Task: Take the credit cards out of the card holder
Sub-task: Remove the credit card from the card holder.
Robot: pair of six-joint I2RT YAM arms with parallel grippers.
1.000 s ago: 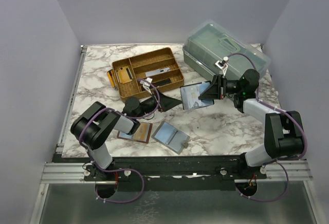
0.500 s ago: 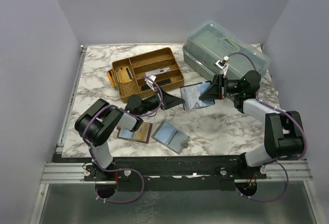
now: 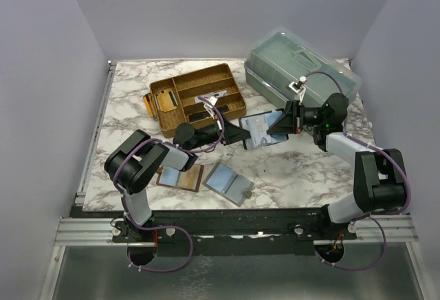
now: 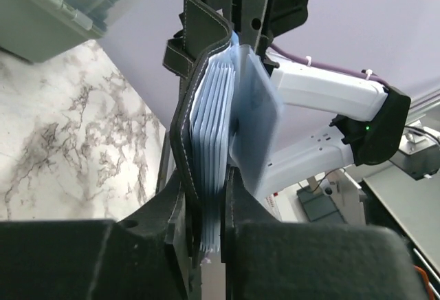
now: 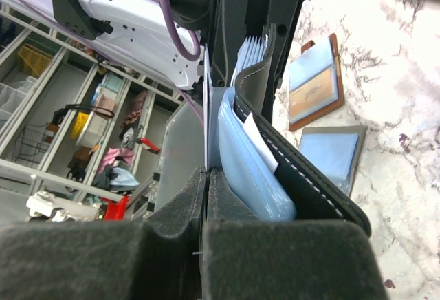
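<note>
The black card holder [image 3: 258,130] hangs open above the table between both arms. My left gripper [image 3: 238,135] is shut on its left edge. In the left wrist view, that gripper [image 4: 208,200] pinches the black cover [image 4: 194,73] and the stack of blue-grey pockets [image 4: 212,128]. One pale grey-blue credit card [image 4: 258,124] stands out to the right of the stack. My right gripper [image 3: 279,124] grips the holder's right side. Its jaws [image 5: 206,176] are shut on a thin pale leaf beside the blue pockets [image 5: 251,169]. Any other credit cards are hidden in the pockets.
A brown holder with tan pockets [image 3: 180,176] and a grey holder [image 3: 229,183] lie open near the front edge. A tan divided tray [image 3: 199,97] with gold cards [image 3: 163,99] sits at back left. A clear lidded box [image 3: 299,66] stands at back right.
My left gripper has moved right to the card holder and closed from wide open onto its left edge. The right arm and the holder have stayed where they were.
</note>
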